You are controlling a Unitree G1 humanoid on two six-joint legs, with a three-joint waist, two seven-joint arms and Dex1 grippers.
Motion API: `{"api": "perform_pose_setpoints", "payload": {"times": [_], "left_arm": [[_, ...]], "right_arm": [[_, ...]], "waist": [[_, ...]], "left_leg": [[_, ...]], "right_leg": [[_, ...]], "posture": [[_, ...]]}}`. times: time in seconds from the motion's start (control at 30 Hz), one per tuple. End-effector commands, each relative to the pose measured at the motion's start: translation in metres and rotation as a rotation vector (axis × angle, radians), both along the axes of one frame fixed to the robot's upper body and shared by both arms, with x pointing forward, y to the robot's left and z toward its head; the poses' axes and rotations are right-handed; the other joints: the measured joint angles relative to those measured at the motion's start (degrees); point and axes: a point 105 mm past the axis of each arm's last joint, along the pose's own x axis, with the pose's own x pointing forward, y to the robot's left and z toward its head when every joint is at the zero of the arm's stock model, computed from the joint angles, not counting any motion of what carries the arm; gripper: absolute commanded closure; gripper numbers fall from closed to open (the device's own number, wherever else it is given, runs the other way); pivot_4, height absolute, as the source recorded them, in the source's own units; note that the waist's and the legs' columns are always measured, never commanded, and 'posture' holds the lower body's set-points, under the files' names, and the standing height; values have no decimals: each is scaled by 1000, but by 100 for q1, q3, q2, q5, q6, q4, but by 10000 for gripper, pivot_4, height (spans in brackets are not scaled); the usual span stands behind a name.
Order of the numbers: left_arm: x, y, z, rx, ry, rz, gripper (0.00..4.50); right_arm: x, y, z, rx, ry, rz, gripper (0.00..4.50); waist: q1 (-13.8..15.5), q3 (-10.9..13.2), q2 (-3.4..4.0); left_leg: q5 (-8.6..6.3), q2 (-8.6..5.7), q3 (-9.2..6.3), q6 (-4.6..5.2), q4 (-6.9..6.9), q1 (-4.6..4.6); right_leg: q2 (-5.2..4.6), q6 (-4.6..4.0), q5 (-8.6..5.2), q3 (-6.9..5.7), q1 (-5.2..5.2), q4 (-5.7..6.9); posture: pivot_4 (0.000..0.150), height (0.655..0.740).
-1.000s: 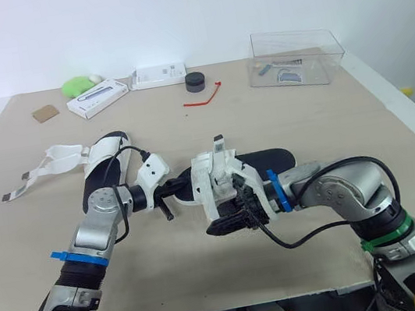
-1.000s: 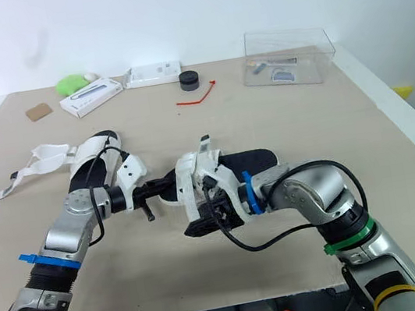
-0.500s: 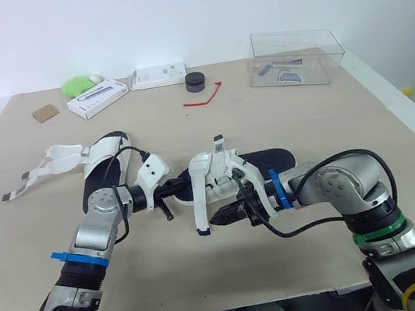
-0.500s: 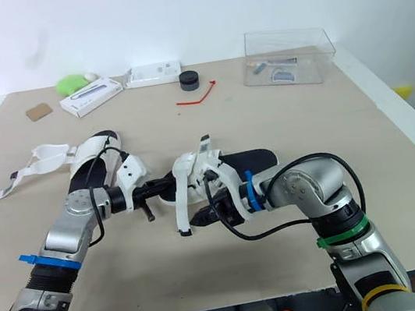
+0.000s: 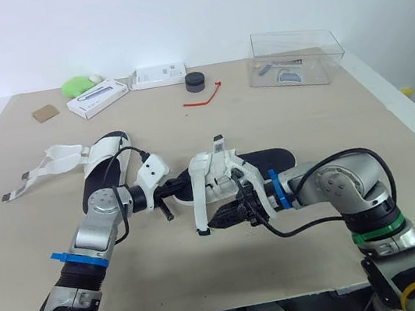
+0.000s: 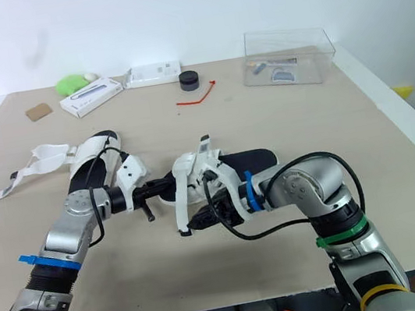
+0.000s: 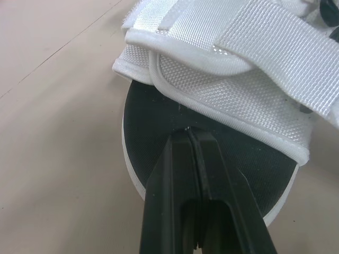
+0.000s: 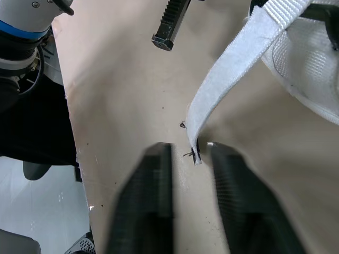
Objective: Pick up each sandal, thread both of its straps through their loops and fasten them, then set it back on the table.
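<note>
One black-soled white-strapped sandal [image 5: 214, 170]: sole under tips of shut, empty left gripper [image 7: 189, 133], per left wrist view
Right wrist view: right gripper [image 8: 188, 148] spread, loose white strap [image 8: 228, 84] tip between fingers
Versus 1 s ago: strap hangs free

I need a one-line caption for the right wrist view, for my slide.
Open right gripper framing the loose end of the white strap of a sandal over the table.

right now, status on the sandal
Left hand shut empty, on top of sandal sole. Right hand open, loose strap end between its fingers. Other sandal off to the left.
</note>
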Motion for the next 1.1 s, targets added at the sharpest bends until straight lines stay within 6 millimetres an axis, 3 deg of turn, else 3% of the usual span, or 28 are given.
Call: {"api": "perform_pose_setpoints", "payload": {"times": [0.03, 0.37, 0.43, 0.63, 0.67, 0.77, 0.93, 1.1], "left_arm": [[-4, 3, -22, 50, 74, 16, 45000], [-5, 3, -24, 55, 78, 16, 45000], [-5, 3, -24, 55, 78, 16, 45000], [-6, 4, -25, 55, 80, 21, 45000], [-6, 4, -25, 55, 81, 21, 45000], [-6, 4, -26, 55, 81, 21, 45000], [-4, 2, -25, 53, 77, 20, 45000], [-3, -2, -25, 46, 71, 13, 45000]], "right_arm": [[4, 7, 15, 42, -63, -10, 13967], [13, 23, 15, 81, -47, -64, 12469], [14, 25, 14, 84, -40, -69, 17587], [11, 27, 11, 90, 10, -70, 42502], [10, 27, 11, 93, 22, -71, 44637], [10, 24, 13, 104, 52, -74, 44637], [34, 18, 57, 182, 68, -96, 44637], [63, 11, 82, 171, 64, -154, 44637]], "waist": [[0, 0, 0], [0, 0, 0], [0, 0, 0], [0, 0, 1], [0, 0, 1], [0, -1, 1], [-8, 2, 5], [1, 0, 6]], "left_leg": [[0, 1, -1, 0, 0, 0], [0, 0, -3, 0, 0, -1], [0, 0, -5, 0, 0, -2], [0, -1, -5, 0, 0, -2], [0, -1, -5, 0, 0, -2], [0, 0, -6, 0, 0, -3], [2, -1, -2, 0, 2, -1], [3, 0, -16, 2, -2, -2]], "right_leg": [[0, 0, 0, 0, 0, 0], [0, 0, 0, -1, 1, 0], [-1, -1, 0, -2, 1, 0], [-2, -1, 0, -2, 1, 0], [-2, -1, 0, -2, 1, 0], [-2, -1, 0, -2, 1, 0], [0, -7, 9, -7, -2, 1], [0, -22, 5, -19, 4, 1]], "posture": [[1500, 7400], [1500, 7400], [1500, 7400], [1500, 7400], [1500, 7400], [1500, 7400], [1500, 7400], [1500, 7400]]}}
